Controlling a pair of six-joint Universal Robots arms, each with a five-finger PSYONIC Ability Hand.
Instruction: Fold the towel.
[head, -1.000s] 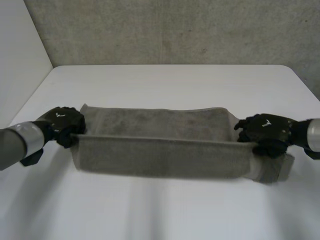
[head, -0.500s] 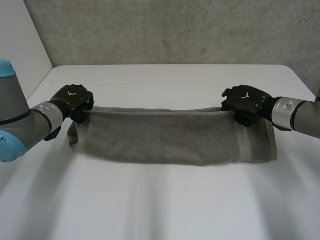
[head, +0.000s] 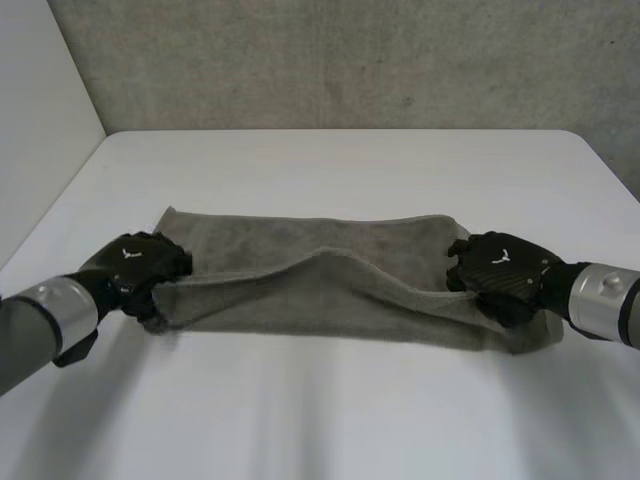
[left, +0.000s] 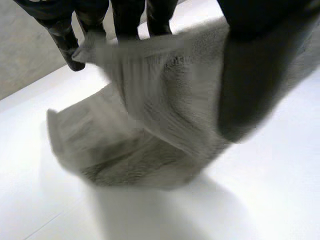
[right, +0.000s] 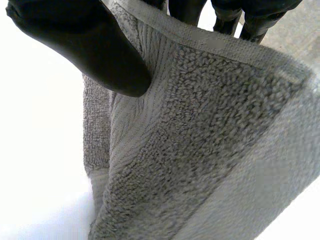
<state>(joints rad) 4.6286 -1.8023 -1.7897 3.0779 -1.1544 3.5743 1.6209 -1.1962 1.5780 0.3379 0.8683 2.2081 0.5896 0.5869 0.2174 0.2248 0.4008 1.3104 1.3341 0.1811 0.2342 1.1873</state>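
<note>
The grey towel (head: 320, 285) lay across the middle of the white surface (head: 330, 170), doubled lengthwise, its far edge flat and its upper layer rising in a soft ridge between my two grips. My left robot hand (head: 138, 268) was at the towel's left end, pinching the upper layer's edge; in the left wrist view the cloth ran between my thumb (left: 255, 75) and fingers (left: 64, 37) and hung down to the layer below. My right robot hand (head: 500, 272) was at the towel's right end, clamped on that same edge, its thumb (right: 85, 45) pressing the hemmed border against the fingers (right: 187, 10), the towel draping in folds beneath that grip
</note>
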